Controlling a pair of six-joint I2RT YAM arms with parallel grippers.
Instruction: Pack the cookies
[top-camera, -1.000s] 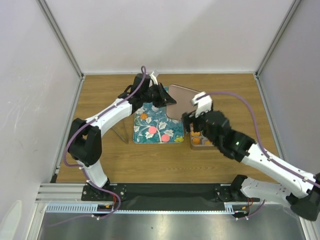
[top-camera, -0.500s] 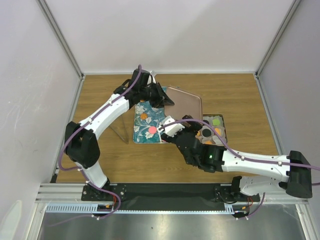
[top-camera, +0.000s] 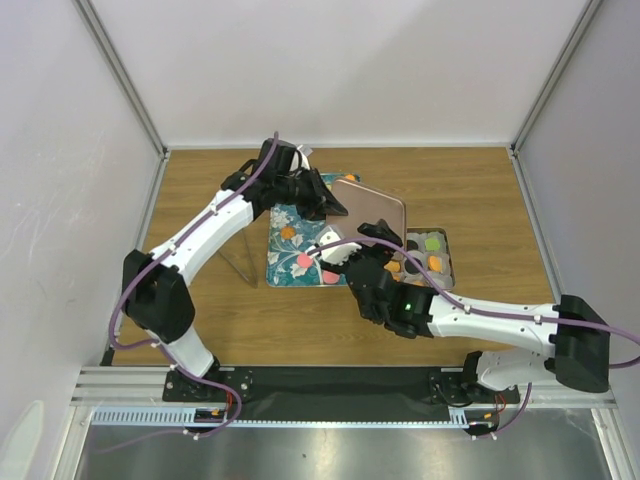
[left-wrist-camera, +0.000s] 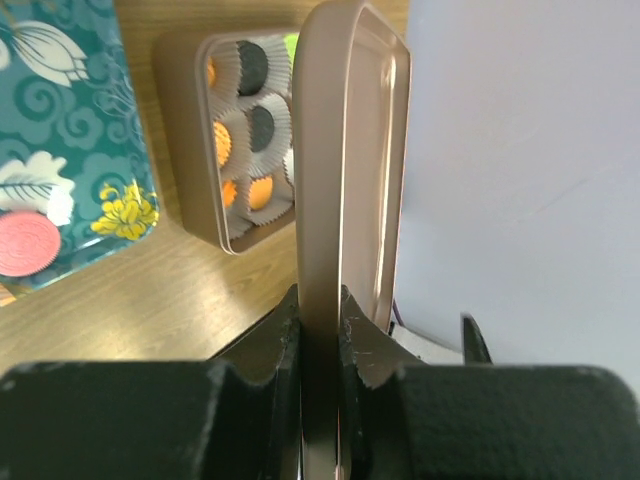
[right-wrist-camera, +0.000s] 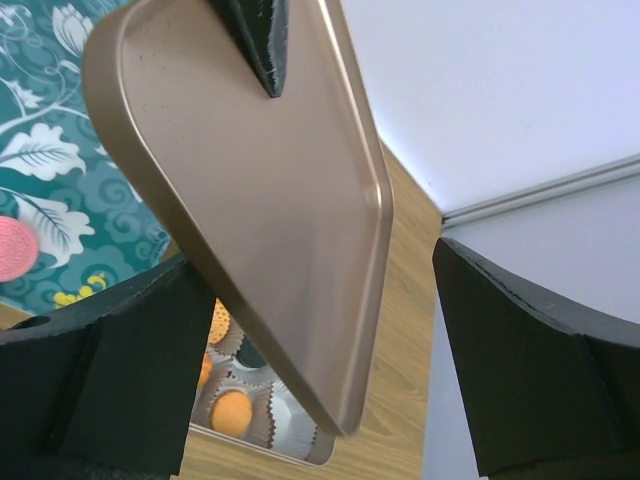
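Note:
My left gripper (top-camera: 322, 196) is shut on the edge of a copper tin lid (top-camera: 372, 205) and holds it tilted above the table; the grip shows in the left wrist view (left-wrist-camera: 322, 320). The square metal tin (top-camera: 440, 270) stands to the right with orange, black and green cookies (left-wrist-camera: 260, 125) in paper cups. A pink cookie (top-camera: 303, 261) lies on the teal tray (top-camera: 285, 250). My right gripper (top-camera: 372, 240) is open and empty, its jaws wide on either side of the lid's (right-wrist-camera: 250, 180) edge, left of the tin (right-wrist-camera: 255, 405).
The tray's printed flowers show in both wrist views (left-wrist-camera: 60, 120) (right-wrist-camera: 40, 150). The right arm lies across the tray's near right corner and the tin's left side. White walls stand on three sides of the wooden table (top-camera: 200, 300).
My right arm swung round while its open gripper stayed close to the lid. My left gripper kept hold of the lid, shifting it slightly.

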